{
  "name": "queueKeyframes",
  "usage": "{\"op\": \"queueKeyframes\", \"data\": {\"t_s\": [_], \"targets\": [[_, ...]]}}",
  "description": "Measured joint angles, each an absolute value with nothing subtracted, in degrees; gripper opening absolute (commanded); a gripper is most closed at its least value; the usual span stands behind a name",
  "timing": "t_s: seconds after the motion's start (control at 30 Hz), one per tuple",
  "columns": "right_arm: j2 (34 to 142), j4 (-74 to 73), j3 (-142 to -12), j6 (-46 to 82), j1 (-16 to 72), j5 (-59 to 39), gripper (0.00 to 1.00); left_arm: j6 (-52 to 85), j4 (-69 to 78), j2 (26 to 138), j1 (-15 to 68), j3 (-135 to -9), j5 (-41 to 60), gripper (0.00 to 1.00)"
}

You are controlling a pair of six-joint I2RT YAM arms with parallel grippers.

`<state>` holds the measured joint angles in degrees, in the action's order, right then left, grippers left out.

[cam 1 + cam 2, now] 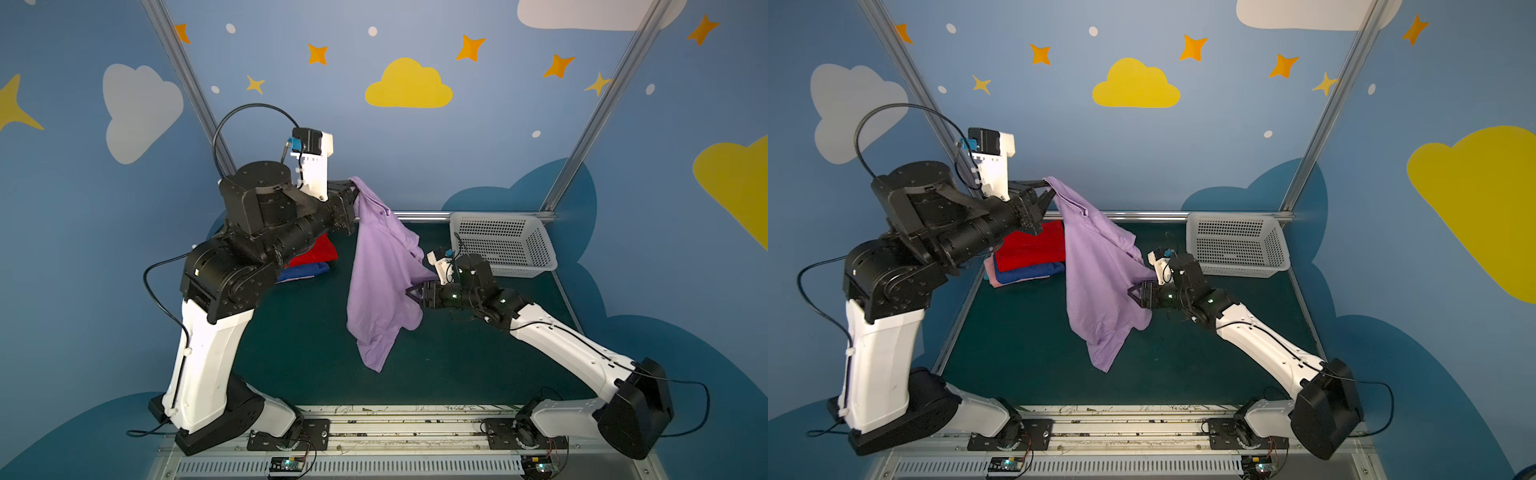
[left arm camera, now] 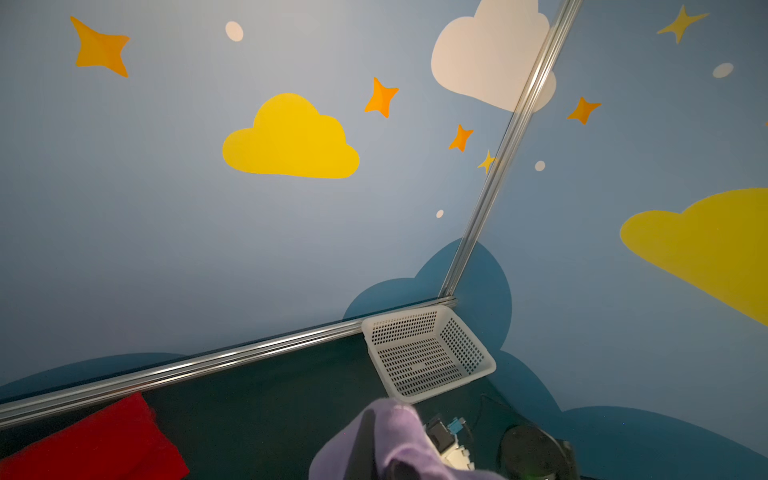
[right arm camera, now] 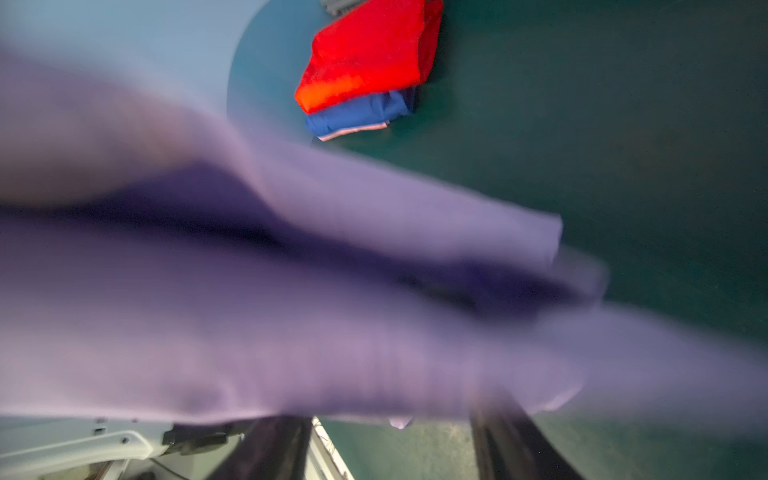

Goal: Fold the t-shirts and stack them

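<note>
Blue walls (image 1: 415,166) painted with clouds and stars close in my desk (image 1: 291,353), which is covered in dark green. Over the middle of the desk hangs the lavender shirt (image 1: 382,282), its lowest corner pointing toward the near edge; I cannot tell whether that corner touches the surface. My right claw (image 1: 413,293) reaches in low from the right side and meets the shirt's right-hand edge about halfway up. In the right wrist view my two fingers (image 3: 270,449) stand well apart with the blurred purple cloth lying across in front of them, so this claw is spread, and I cannot tell whether any cloth sits between the tips. Farther back, near the far left corner, three folded shirts lie stacked: the red shirt (image 1: 1030,245) on top, the blue shirt (image 1: 1025,274) under it, and the pink shirt (image 1: 990,270) at the bottom, showing only as a thin edge. In the far right corner a white basket (image 1: 498,241) with holes rests against the far rail. Highest and farthest back, my left claw (image 1: 353,189) is pressed together on the top edge of the lavender shirt, holding it up above the far edge while the rest drapes down.
</note>
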<state>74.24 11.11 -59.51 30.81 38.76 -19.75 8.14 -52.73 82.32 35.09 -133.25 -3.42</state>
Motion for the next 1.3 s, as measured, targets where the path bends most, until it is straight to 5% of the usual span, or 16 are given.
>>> {"op": "queueKeyframes", "data": {"t_s": [0.47, 0.73, 0.93, 1.1, 1.3], "targets": [[62.06, 10.63, -39.64, 30.17, 38.00, -20.67, 0.75, 10.83, -49.01, 67.66, 30.15, -101.82, -8.29, 0.04], [78.32, 9.30, -42.70, 29.58, 38.44, -21.39, 0.76, 13.58, -46.96, 62.43, 27.42, -95.94, -8.03, 0.04], [95.64, 10.15, -56.45, 29.50, 38.39, -25.82, 0.64, 14.96, -46.89, 59.75, 25.36, -92.82, -8.03, 0.04], [101.86, 9.67, -58.39, 30.09, 38.35, -27.49, 0.59, 15.49, -47.03, 58.59, 23.77, -91.98, -8.03, 0.04], [103.26, 9.67, -57.78, 31.07, 38.09, -27.64, 0.65, 15.73, -46.98, 58.35, 22.04, -91.15, -7.53, 0.04]]}}
